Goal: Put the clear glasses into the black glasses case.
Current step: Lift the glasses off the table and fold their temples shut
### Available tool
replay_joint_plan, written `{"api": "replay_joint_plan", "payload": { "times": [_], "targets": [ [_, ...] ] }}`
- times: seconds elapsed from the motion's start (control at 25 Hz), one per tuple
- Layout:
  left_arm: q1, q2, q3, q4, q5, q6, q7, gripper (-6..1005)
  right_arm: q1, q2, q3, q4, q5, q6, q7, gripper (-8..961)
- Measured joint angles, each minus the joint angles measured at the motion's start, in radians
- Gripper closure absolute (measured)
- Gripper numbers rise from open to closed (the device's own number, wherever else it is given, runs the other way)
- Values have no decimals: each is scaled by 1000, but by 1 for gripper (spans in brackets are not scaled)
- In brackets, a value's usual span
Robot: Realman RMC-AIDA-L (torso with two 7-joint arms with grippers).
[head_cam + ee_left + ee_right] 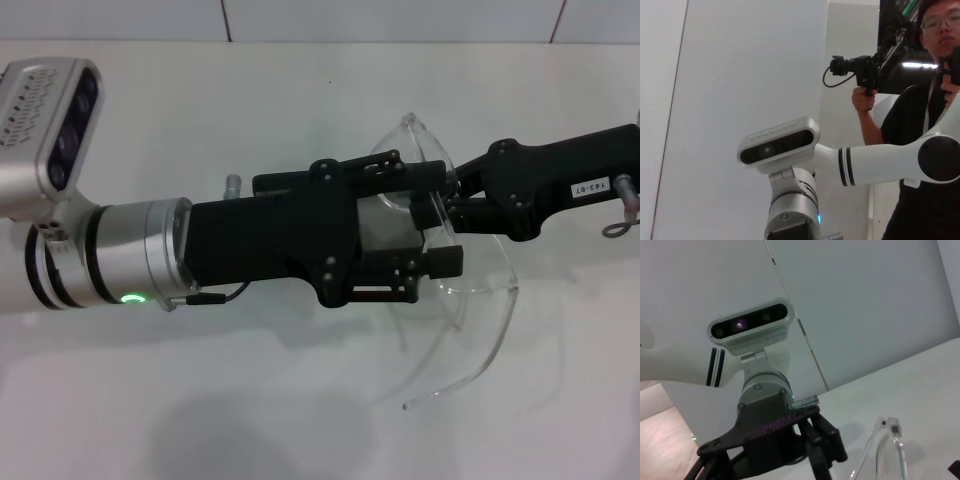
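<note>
The clear glasses (pixel 470 300) hang above the white table between both arms; their curved lens rises to the far side and one thin arm trails toward me. My right gripper (pixel 455 206) comes in from the right and is shut on the lens edge. My left gripper (pixel 440 220) reaches in from the left, its fingers (pixel 430 174) spread open above and below the lens middle. The right wrist view shows a lens corner of the glasses (pixel 886 445) beside the left arm's black gripper body (pixel 775 440). The black glasses case is out of view.
The white table (pixel 200 120) runs back to a tiled wall. Shadows of arms and glasses lie on the near part. In the left wrist view a person (pixel 920 120) holding a camera stands behind the right arm (pixel 875 162).
</note>
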Motion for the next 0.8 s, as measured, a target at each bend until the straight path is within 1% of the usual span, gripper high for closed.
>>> {"api": "replay_joint_plan", "payload": {
  "times": [0.56, 0.8],
  "targets": [
    [-6, -3, 3, 0, 2, -27, 4, 211, 0, 0, -3, -12, 0, -26, -18, 832],
    [-15, -2, 1, -1, -2, -17, 8, 211, -8, -14, 16, -11, 0, -9, -21, 832]
  ]
}}
